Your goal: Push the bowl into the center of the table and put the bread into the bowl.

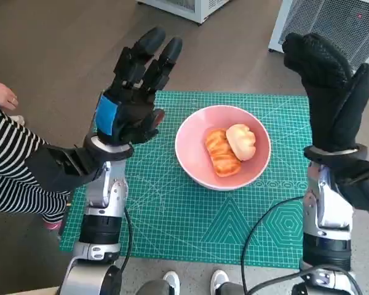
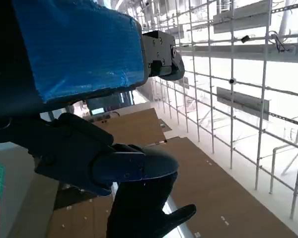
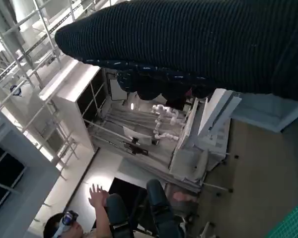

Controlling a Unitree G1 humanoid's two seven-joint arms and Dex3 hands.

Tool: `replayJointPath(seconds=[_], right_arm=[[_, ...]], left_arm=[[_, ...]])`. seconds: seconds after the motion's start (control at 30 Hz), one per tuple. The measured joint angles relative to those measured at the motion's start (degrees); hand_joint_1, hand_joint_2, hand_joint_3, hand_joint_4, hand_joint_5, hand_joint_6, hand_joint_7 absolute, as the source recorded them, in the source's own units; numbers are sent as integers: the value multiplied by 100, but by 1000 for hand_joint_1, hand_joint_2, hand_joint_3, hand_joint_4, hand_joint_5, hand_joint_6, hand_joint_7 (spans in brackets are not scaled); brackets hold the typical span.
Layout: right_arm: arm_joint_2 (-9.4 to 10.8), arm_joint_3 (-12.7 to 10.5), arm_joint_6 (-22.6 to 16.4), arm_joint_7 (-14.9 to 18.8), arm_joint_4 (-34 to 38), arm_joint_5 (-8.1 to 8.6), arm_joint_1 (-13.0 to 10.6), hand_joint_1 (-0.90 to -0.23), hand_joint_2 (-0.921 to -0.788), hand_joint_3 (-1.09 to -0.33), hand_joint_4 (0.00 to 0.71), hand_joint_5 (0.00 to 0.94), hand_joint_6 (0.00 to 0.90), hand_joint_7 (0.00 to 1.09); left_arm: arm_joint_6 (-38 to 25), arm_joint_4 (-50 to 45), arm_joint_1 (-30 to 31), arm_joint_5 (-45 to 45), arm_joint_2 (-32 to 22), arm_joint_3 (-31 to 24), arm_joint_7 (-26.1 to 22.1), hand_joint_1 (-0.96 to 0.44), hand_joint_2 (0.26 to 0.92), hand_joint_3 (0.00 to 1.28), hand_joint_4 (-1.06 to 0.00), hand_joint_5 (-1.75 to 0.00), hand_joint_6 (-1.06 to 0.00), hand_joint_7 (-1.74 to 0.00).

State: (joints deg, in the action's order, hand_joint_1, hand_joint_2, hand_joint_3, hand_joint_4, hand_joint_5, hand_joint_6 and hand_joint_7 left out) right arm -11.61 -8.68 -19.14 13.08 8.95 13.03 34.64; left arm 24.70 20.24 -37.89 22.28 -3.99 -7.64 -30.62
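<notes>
A pink bowl (image 1: 190,157) sits near the middle of the green cutting mat (image 1: 172,215) in the head view. Two pieces of bread lie inside it: a golden-brown braided one (image 1: 221,152) and a pale roll (image 1: 242,141) beside it. My left hand (image 1: 135,92) is raised above the mat's left side, fingers spread, holding nothing. My right hand (image 1: 332,92) is lifted above the mat's right edge, fingers upward, empty. Both wrist views point at the room and ceiling; the left hand (image 2: 79,99) and the right glove (image 3: 198,44) show there, and the bowl's edge in the left one; the bread does not.
A person in a striped sleeve (image 1: 12,172) sits at the left, one hand (image 1: 3,96) well away from the table. White appliances (image 1: 332,24) stand on the floor beyond the table. Black cables (image 1: 264,246) run by my right forearm. Shoes (image 1: 190,283) show at the front edge.
</notes>
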Motion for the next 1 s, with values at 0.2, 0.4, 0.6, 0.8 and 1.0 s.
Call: replayJointPath(seconds=[0.2,0.4,0.6,0.8,1.0], right_arm=[[53,12,-5,-34,-67,-58,-49,-695,-921,-711,145,0,44,516],[80,25,-22,-69,-108,-189,-78,-695,-921,-714,144,0,43,517],[112,51,-29,-95,-166,-215,-142,-699,-921,-715,144,0,36,516],[116,66,-32,-105,-219,-222,-189,-705,-921,-713,144,0,34,516],[117,69,-39,-113,-255,-226,-199,-701,-921,-710,145,1,29,515]], left_arm=[[34,0,0,-6,0,18,0,-680,921,438,-144,-10,1,-467],[54,0,0,-30,0,23,1,-673,921,443,-150,-12,1,-483],[46,-44,3,-112,-1,43,10,-668,921,450,-152,-14,1,-502],[-9,-185,4,-140,-1,83,36,-668,921,456,-153,-15,1,-515],[-105,-304,6,-145,-3,109,63,-667,921,458,-150,-13,1,-516]])
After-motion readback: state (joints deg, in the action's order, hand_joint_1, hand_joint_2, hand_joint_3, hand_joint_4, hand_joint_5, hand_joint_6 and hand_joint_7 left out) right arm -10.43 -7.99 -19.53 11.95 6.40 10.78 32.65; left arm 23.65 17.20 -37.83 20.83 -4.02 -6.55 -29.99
